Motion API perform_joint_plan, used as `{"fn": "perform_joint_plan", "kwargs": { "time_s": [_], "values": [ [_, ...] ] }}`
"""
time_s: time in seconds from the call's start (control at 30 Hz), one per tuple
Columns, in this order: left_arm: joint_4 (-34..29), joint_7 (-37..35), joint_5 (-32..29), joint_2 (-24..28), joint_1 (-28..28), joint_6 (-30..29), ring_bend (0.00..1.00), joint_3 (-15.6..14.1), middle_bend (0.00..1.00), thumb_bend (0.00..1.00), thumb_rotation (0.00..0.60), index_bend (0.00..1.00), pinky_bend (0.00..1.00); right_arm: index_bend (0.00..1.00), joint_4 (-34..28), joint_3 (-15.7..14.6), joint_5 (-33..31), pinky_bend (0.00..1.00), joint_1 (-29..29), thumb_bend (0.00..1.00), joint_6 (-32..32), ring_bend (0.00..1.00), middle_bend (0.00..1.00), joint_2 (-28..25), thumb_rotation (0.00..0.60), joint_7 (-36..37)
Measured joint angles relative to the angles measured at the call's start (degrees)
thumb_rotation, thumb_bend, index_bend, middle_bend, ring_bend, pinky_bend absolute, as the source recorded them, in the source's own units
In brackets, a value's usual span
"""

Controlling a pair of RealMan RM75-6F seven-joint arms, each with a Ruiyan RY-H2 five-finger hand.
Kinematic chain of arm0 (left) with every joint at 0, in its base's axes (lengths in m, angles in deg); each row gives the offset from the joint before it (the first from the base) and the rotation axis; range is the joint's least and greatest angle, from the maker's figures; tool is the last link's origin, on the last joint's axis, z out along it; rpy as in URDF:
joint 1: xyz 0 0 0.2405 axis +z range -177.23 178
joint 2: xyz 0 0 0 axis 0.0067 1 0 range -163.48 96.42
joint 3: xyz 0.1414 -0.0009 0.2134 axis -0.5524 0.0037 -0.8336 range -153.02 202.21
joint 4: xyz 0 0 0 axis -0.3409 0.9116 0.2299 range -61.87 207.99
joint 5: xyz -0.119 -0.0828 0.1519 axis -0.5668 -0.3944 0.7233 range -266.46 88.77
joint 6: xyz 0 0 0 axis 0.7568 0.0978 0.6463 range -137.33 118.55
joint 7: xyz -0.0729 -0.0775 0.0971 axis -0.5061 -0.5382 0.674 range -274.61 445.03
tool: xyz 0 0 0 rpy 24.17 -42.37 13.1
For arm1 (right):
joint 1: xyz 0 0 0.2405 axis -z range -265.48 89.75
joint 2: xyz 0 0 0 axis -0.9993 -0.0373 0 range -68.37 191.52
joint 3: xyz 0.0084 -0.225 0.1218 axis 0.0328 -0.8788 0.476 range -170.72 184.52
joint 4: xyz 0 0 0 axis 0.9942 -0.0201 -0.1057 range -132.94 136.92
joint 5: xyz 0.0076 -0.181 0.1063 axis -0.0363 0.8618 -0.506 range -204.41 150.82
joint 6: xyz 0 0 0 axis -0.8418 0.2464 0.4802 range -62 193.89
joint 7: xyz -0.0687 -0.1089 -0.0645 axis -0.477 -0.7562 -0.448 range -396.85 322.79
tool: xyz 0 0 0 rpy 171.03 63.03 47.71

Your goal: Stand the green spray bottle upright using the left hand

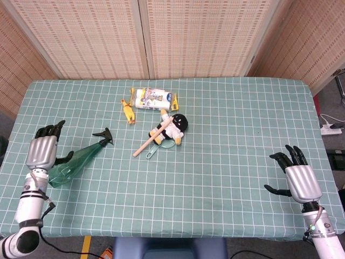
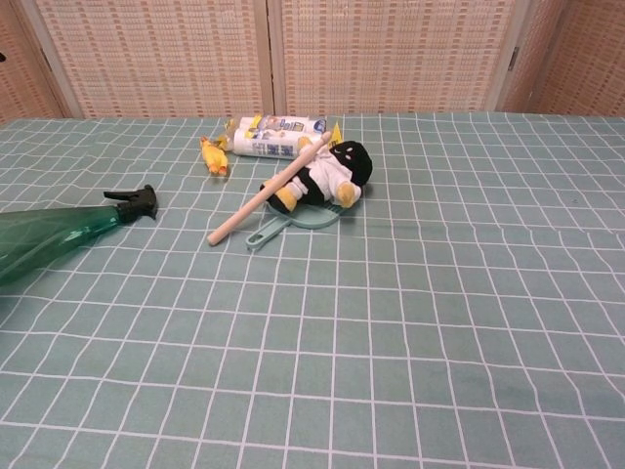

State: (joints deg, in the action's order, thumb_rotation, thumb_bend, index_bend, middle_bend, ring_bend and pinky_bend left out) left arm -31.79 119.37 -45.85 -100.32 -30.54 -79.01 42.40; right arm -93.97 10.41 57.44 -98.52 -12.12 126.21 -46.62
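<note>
The green spray bottle (image 1: 75,163) lies on its side at the table's left, its black nozzle (image 1: 104,136) pointing to the upper right. The chest view shows the same bottle (image 2: 54,239) at the left edge. My left hand (image 1: 44,150) hovers just above and left of the bottle's wide base, fingers spread, holding nothing. Whether it touches the bottle I cannot tell. My right hand (image 1: 299,178) hovers near the table's front right edge with fingers apart and nothing in it. Neither hand shows in the chest view.
A black-and-white plush toy (image 1: 173,127), a wooden stick (image 1: 153,138) and a light blue handle (image 1: 153,152) lie at the centre. Behind them are a white packet (image 1: 153,99) and a yellow toy (image 1: 127,110). A teal checked cloth (image 1: 226,135) covers the table.
</note>
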Motion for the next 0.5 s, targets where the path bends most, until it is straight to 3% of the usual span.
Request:
{"fn": "perform_joint_plan", "kwargs": {
  "time_s": [0.13, 0.3, 0.4, 0.5],
  "values": [
    [4.09, 12.89, -16.91, -4.59, -6.78, -3.64, 0.11, 2.48, 0.15, 0.27, 0.6, 0.04, 0.13, 0.25, 0.1, -0.11, 0.06, 0.0, -0.04, 0.0, 0.37, 0.0, 0.22, -0.45, 0.6, 1.46],
    [13.6, 27.44, -40.48, -12.04, -15.86, -11.12, 0.11, 7.99, 0.17, 0.26, 0.6, 0.04, 0.14, 0.25, 0.02, -0.26, 0.16, 0.0, -0.19, 0.0, 1.04, 0.0, 0.22, -1.14, 0.6, 3.55],
    [18.16, 34.04, -48.6, -15.24, -19.36, -13.63, 0.11, 9.58, 0.17, 0.26, 0.6, 0.03, 0.13, 0.25, 0.08, -0.39, 0.4, 0.0, -0.36, 0.0, 1.52, 0.0, 0.22, -1.59, 0.6, 4.9],
    [23.23, 36.84, -51.08, -19.0, -22.42, -15.75, 0.11, 11.06, 0.17, 0.26, 0.6, 0.03, 0.13, 0.25, 0.19, -0.49, 0.55, 0.0, -0.58, 0.0, 2.0, 0.0, 0.22, -1.83, 0.6, 5.4]
  ]
}}
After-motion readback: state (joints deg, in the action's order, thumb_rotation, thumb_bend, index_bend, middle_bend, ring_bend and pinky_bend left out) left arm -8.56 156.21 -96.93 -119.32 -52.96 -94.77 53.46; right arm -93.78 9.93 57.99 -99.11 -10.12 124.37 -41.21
